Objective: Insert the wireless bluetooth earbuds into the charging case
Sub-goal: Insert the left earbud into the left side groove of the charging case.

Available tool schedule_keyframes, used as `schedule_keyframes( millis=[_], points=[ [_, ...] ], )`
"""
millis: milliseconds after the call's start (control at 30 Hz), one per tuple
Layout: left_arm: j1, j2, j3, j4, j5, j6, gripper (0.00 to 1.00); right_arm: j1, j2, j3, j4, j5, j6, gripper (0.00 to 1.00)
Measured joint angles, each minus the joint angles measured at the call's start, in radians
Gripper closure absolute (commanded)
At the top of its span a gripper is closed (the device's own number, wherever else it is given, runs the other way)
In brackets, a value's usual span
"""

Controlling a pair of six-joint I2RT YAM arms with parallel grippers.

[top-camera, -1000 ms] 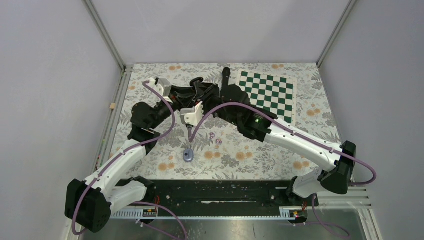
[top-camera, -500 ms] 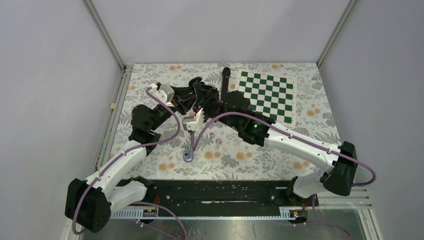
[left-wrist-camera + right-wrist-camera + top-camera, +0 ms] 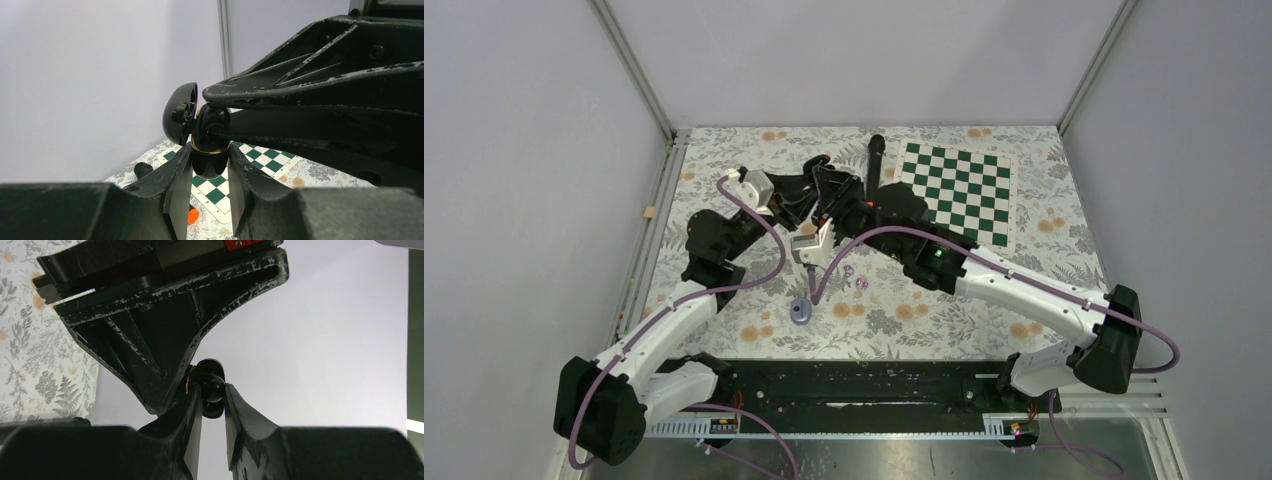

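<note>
Both grippers meet in the air above the back of the table. My left gripper [image 3: 210,152] is shut on a glossy black charging case [image 3: 210,150] with a gold rim, its lid [image 3: 179,119] swung open to the left. My right gripper [image 3: 213,392] is shut on a small black earbud [image 3: 212,386] and presses it against the case's open top. In the top view the left gripper [image 3: 822,190] and right gripper [image 3: 842,198] touch tip to tip. Two lilac earbuds [image 3: 848,270] [image 3: 861,284] and a purple case [image 3: 801,312] lie on the floral cloth.
A green and white chessboard [image 3: 959,185] lies at the back right. A long black microphone [image 3: 875,158] lies just left of it, right behind the joined grippers. Metal frame posts and grey walls close off the table's back and sides.
Both grippers have turned slightly, with their fingertips staying almost in place. Both grips are unchanged.
</note>
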Motion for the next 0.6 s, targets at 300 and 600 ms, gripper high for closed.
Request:
schedule_keyframes(
  millis=[300,600],
  points=[
    [-0.006,0.000,0.000,-0.002,0.043,0.000,1.00,0.002,-0.012,0.079,-0.177,-0.002,0.047,0.71],
    [-0.015,0.000,0.000,-0.013,0.100,0.021,1.00,0.004,-0.019,0.124,-0.284,-0.008,0.075,0.57]
  ],
)
